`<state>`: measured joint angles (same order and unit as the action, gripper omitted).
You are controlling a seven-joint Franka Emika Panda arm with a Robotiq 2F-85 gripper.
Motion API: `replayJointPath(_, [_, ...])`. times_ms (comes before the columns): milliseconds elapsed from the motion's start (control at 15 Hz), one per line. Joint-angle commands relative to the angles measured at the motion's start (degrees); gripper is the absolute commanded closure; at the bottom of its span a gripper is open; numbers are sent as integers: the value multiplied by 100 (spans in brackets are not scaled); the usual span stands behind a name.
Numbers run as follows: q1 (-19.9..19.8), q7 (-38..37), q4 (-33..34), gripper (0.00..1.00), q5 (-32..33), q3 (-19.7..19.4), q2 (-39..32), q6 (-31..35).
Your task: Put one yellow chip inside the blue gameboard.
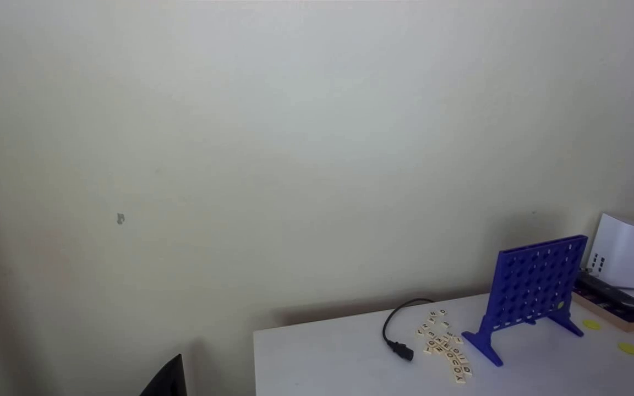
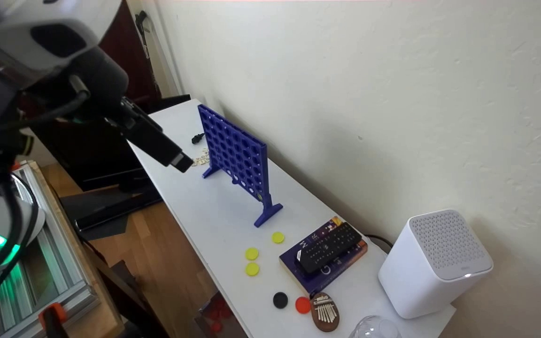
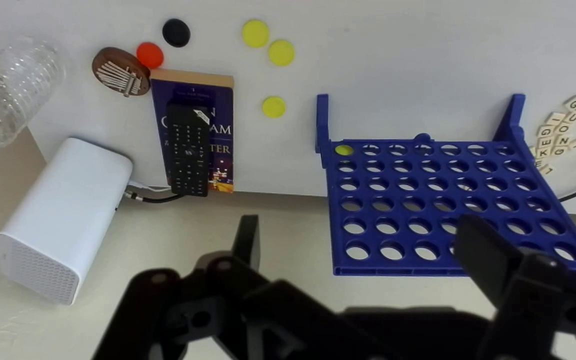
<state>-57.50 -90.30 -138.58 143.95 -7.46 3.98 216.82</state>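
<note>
The blue gameboard (image 1: 537, 280) stands upright on the white table; it also shows in an exterior view (image 2: 235, 150) and the wrist view (image 3: 413, 175). One yellow chip (image 3: 344, 150) sits in its bottom corner slot, at the end nearer the book. Three loose yellow chips lie flat on the table beside the board: the nearest chip (image 3: 273, 107) and two close together (image 3: 255, 33) (image 3: 281, 52). They show in both exterior views. My gripper (image 3: 360, 222) is open and empty, with its fingers wide apart. In an exterior view its tip (image 2: 183, 162) is in the air above the table, before the board.
A book (image 2: 308, 277) with a black remote (image 2: 329, 246) on it lies near the chips. A black chip (image 2: 280, 300), red chip (image 2: 303, 305), thumb piano (image 2: 325, 312), clear bottle (image 3: 13, 95) and white box (image 2: 435, 263) stand beyond. Letter tiles (image 1: 446, 346) and a cable plug (image 1: 402, 351) lie past the board. A wall runs behind.
</note>
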Motion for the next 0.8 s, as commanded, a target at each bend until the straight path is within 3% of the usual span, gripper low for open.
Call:
replayJointPath(0, [-501, 194, -74, 0, 0, 669, -100, -209])
replayJointPath(400, [-1231, -34, -408, 0, 0, 1728, 155, -182])
replayJointPath(467, [-976, 27, -242, 0, -2, 1445, -91, -179])
replayJointPath(733, [-1120, 6, -293, 0, -3, 1657, -21, -179])
